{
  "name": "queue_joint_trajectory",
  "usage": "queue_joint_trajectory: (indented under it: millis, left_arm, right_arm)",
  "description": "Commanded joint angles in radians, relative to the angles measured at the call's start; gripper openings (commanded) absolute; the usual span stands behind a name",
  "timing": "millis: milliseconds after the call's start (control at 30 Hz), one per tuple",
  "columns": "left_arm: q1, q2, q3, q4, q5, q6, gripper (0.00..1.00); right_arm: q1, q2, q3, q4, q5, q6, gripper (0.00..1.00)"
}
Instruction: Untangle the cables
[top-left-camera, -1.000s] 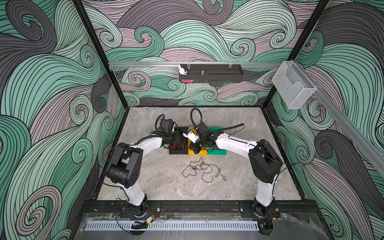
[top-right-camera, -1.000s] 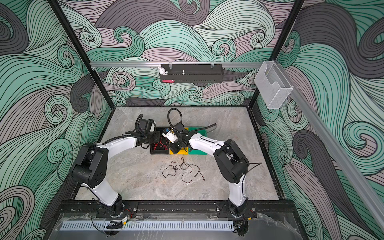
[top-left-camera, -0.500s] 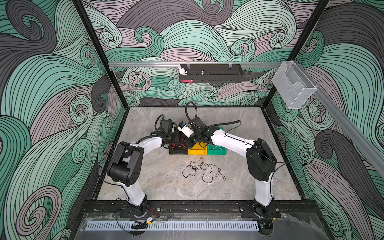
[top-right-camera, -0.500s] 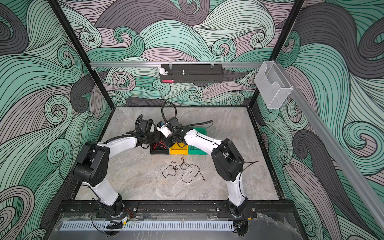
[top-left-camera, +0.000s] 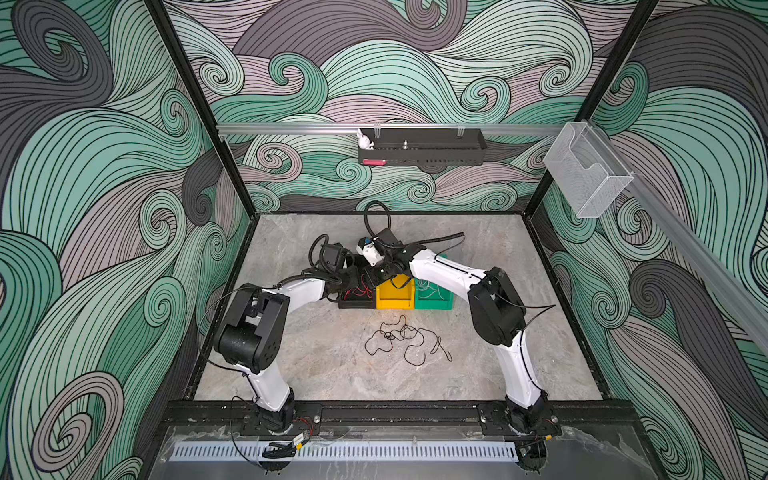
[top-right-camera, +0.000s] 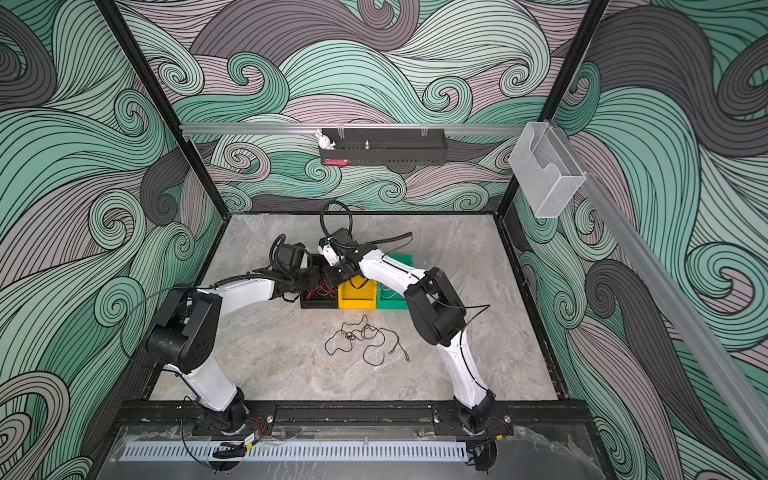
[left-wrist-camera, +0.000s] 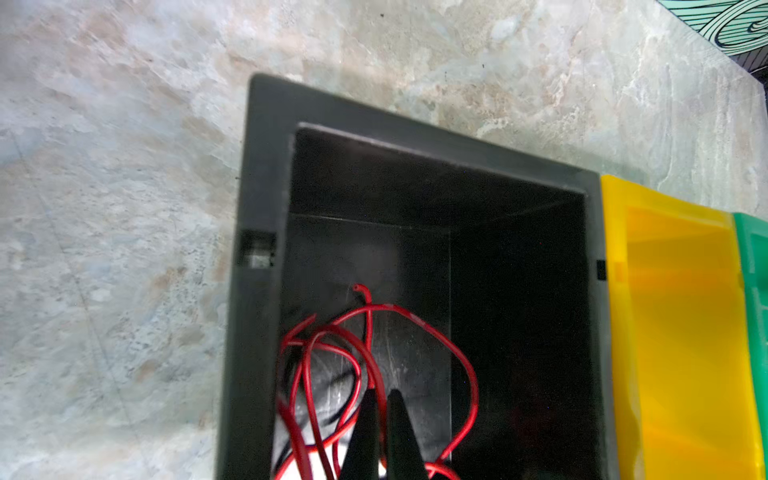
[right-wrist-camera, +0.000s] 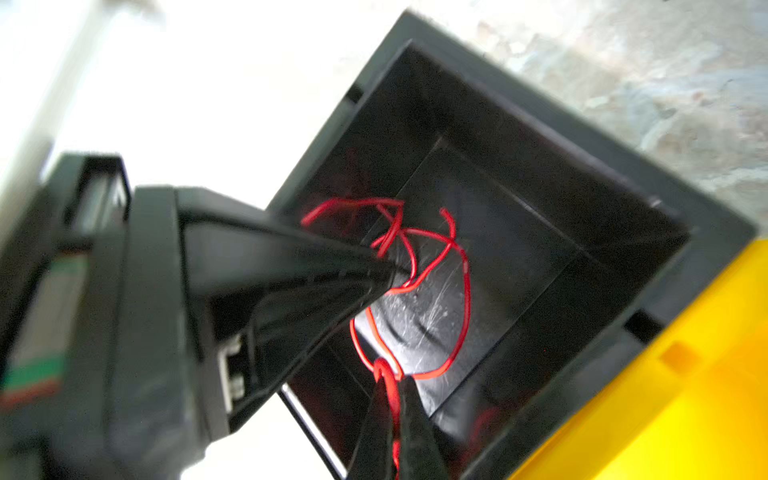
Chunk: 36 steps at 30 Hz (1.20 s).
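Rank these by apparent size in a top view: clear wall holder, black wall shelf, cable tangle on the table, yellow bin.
1-2. clear wall holder and black wall shelf: too alike to rank.
3. cable tangle, judged by its spread.
4. yellow bin, partly covered.

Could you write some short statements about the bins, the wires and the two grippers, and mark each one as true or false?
1. The red wire lies in the black bin. True.
2. The yellow bin stands between the black bin and the green bin. True.
3. The black wire tangle lies inside the yellow bin. False: it lies on the table, in front of the bins.
4. The right gripper has its jaws wide open. False: the jaws are shut on the red wire.
5. The left gripper is over the green bin. False: it is over the black bin.
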<state>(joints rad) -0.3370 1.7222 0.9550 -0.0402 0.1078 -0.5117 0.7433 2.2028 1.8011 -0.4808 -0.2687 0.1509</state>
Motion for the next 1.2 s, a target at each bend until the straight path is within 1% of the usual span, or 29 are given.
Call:
queue_joint_trajectory:
  millis: [0,233,500,633,867,900,1000,1033,1167]
  left_arm:
    - [-0.007,0.018,-0.026,-0.020,-0.014,-0.016,0.00]
    - [-0.025,0.036,-0.030,-0.029,-0.046,-0.016,0.00]
    - [-0.056,0.070,-0.026,-0.041,-0.081,-0.011,0.00]
    - [-0.057,0.075,-0.029,-0.035,-0.083,-0.019,0.00]
    - [-0.056,0.042,0.016,-0.084,-0.070,-0.008,0.00]
    - [-0.056,0.036,0.020,-0.092,-0.069,-0.008,0.02]
    - [-0.057,0.007,0.039,-0.119,-0.076,-0.007,0.12]
    - [-0.057,-0.003,0.046,-0.133,-0.080,-0.004,0.16]
    - [-0.056,-0.041,0.070,-0.163,-0.088,0.001,0.22]
  right_arm:
    - [-0.001,0.041,0.068,-0.021,0.004,0.052,0.00]
    - [-0.001,0.136,0.189,-0.104,0.042,0.075,0.00]
    - [-0.005,0.186,0.265,-0.144,0.093,0.102,0.00]
    - [-0.006,0.189,0.271,-0.153,0.118,0.105,0.00]
    - [-0.010,0.154,0.259,-0.158,0.091,0.098,0.00]
    - [-0.010,0.144,0.256,-0.158,0.091,0.095,0.00]
    - [-0.013,0.117,0.239,-0.157,0.085,0.088,0.07]
    - [-0.014,0.105,0.231,-0.156,0.082,0.087,0.07]
    - [-0.021,0.059,0.186,-0.135,0.074,0.086,0.11]
